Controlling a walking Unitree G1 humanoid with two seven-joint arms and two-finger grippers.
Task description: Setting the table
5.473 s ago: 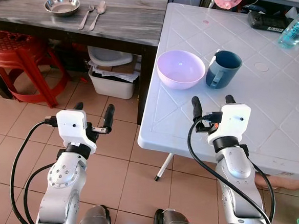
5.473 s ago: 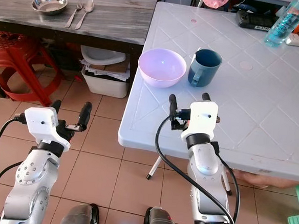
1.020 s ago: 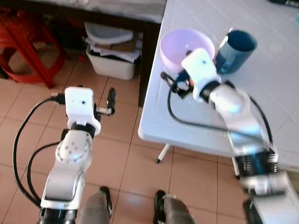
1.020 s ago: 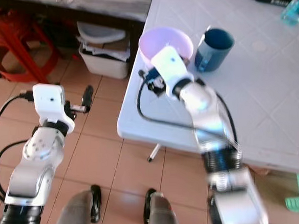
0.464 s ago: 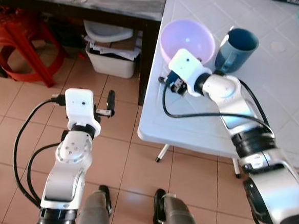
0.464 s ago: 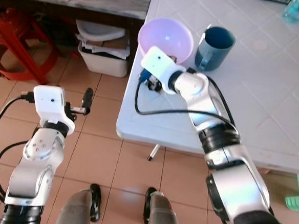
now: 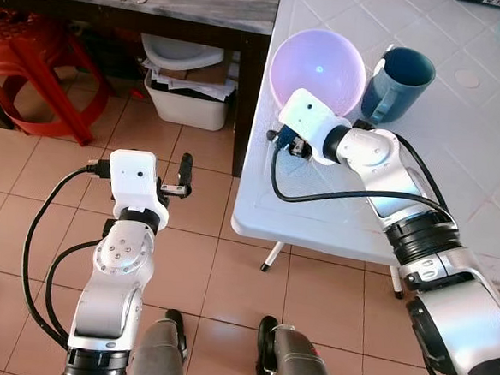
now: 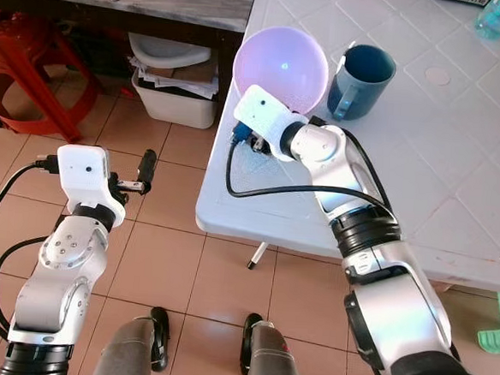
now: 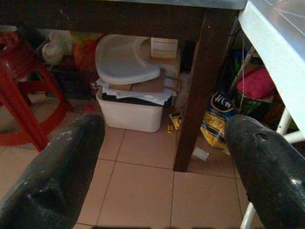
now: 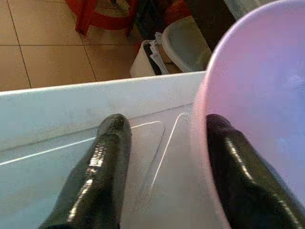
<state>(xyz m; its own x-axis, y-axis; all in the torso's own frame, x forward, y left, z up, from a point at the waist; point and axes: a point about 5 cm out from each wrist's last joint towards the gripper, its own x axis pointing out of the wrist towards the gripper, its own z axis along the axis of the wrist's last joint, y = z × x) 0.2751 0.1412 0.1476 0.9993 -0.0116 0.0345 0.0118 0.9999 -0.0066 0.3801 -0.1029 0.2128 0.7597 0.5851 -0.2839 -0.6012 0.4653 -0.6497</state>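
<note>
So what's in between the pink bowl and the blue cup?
Nothing: in the left eye view, a thin strip of bare white table separates the bowl from the cup.

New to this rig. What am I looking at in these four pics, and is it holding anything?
A humanoid robot, seen by its own cameras. Two pictures come from its head, looking down past its silver arms; the other two look along each wrist's black fingers. The right gripper is at the white table's corner, one finger inside the pink bowl and one outside; the bowl is tipped up. A firm grip cannot be confirmed. A blue mug stands beside it. The left gripper hangs open over the floor, holding nothing.
</note>
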